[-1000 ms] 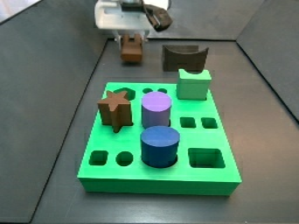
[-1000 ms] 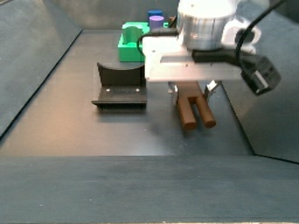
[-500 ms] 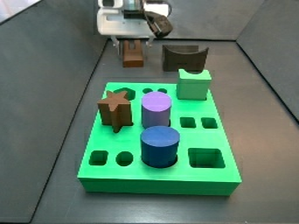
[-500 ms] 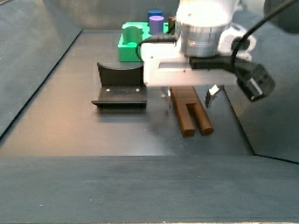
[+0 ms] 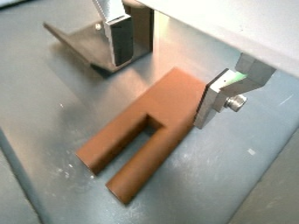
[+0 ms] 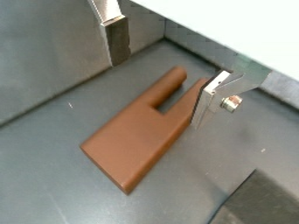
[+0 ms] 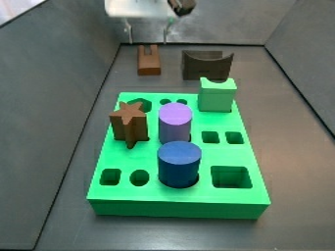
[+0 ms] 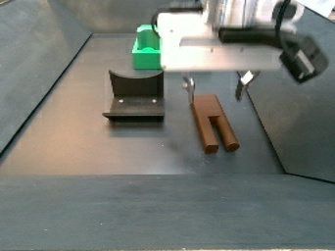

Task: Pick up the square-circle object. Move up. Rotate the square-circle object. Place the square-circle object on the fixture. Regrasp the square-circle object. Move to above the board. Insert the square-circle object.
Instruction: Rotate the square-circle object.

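The board (image 7: pixel 177 162) fills the middle of a side view, with its far holes partly hidden behind pegs. The fixture (image 8: pixel 133 97) sits centre-right. The square-circle object (image 8: pixel 215 122) lies flat on the floor. The gripper (image 8: pixel 215 90) hangs just above it, spread wide and empty, body cropped at the top.

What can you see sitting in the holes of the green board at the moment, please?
In the board stand a brown star-shaped peg, a purple cylinder, a blue cylinder and a pale green block. Their lower ends are hidden. The gripper hangs open above the square-circle object.
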